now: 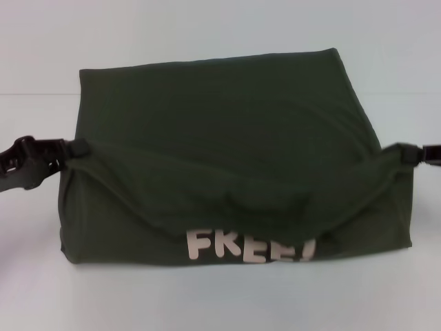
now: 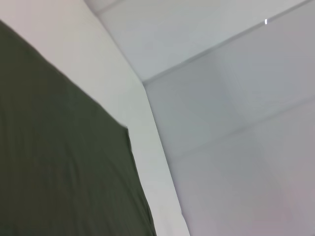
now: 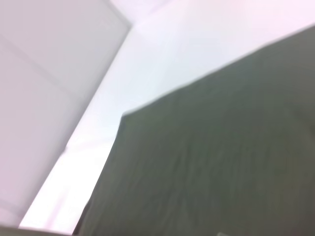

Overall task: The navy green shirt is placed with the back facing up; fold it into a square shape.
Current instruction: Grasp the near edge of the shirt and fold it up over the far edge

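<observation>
While the navy green shirt (image 1: 227, 158) lies mid-counter (image 1: 220, 34), left pincer (image 1: 74, 155) and right pincer (image 1: 398, 156) each pinch a raised fold corner. Advise carrying both level toward the far edge, aligning hems squarely.

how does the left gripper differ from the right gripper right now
In the head view, much more of the left gripper shows, its black body reaching in from the left edge; of the right gripper only a short black tip shows at the right edge. The left one pinches the shirt at its left side, the right one at its right side. Both are shut on bunched cloth at about the same height, holding a fold up between them above the white table.
</observation>
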{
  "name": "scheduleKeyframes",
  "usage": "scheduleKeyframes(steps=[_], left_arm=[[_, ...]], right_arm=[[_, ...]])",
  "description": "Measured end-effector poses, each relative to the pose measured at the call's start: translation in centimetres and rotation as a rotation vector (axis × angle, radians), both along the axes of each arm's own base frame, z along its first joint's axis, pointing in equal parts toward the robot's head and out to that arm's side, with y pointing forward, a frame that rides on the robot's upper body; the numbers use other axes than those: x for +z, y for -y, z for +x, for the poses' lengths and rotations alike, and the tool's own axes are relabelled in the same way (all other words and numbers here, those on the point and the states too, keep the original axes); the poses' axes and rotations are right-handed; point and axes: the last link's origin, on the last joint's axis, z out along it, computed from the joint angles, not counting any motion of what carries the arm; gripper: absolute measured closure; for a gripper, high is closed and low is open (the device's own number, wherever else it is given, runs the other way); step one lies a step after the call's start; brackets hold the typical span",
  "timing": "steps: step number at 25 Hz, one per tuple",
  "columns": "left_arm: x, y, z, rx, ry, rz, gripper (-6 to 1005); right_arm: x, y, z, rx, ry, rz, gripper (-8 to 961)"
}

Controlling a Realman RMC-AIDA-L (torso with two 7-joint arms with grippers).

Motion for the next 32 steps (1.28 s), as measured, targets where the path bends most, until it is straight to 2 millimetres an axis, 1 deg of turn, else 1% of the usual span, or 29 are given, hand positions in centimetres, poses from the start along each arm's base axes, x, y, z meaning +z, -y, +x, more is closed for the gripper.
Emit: scheduleKeyframes(steps=[7, 11, 13, 22, 28, 32], left_arm=[[-1.7, -1.3, -0.7, 0.047, -0.043, 0.097, 961], [-2.6, -2.1, -0.7, 0.053, -0.088, 0.138, 961], [-3.1, -2.7, -0.5, 0.051, -0.119, 0.163, 961], [-3.9, -4.3, -0.4, 0.065, -0.186, 0.210, 961], [-5.1, -5.3, -0.4, 0.086, -0.237, 0.238, 961], [-5.4, -5.9, -0.4, 0.105, -0.269, 0.260, 961]], right_arm=[[-1.9, -1.6, 1.6, -0.071, 0.003, 0.129, 932], [-3.0, -2.3, 1.7, -0.083, 0.015, 0.170, 932], [-3.3, -2.7, 1.7, -0.090, 0.023, 0.192, 932], [-3.6, -3.8, 1.8, -0.117, 0.002, 0.335, 933], [-4.9, -4.8, 2.3, -0.160, 0.032, 0.361, 932], [-5.4, -5.2, 2.2, -0.160, 0.050, 0.374, 932]])
